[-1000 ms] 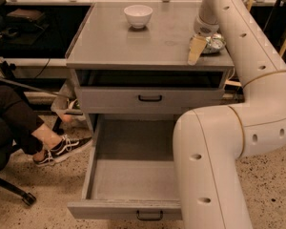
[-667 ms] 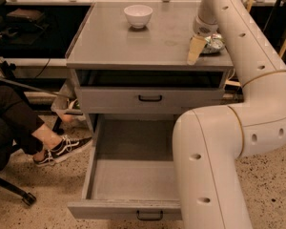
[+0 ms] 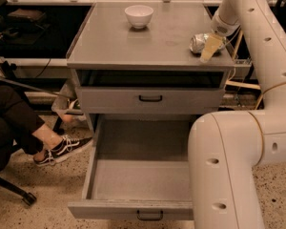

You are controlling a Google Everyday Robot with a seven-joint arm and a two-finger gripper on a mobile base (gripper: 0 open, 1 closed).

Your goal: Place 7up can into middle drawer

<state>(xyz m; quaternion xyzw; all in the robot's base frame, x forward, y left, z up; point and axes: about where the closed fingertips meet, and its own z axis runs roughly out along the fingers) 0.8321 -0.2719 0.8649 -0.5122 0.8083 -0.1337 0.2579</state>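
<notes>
The 7up can (image 3: 199, 43), dented silver, lies on its side at the right front of the grey cabinet top (image 3: 133, 46). My gripper (image 3: 209, 48) reaches down from the white arm at the upper right and sits against the can's right side, low over the cabinet top. The middle drawer (image 3: 138, 178), the lowest and deepest grey tray with a small black handle (image 3: 149, 215), is pulled fully out and holds nothing. My arm's big white link covers its right side.
A white bowl (image 3: 138, 15) stands at the back centre of the cabinet top. The shallower drawer (image 3: 150, 99) above is closed. A seated person's leg and sneaker (image 3: 62, 148) and a chair caster (image 3: 28, 198) are on the floor at left.
My gripper has shifted to the right along the cabinet top. The can now shows to its left instead of to its right. Drawer and bowl are unchanged.
</notes>
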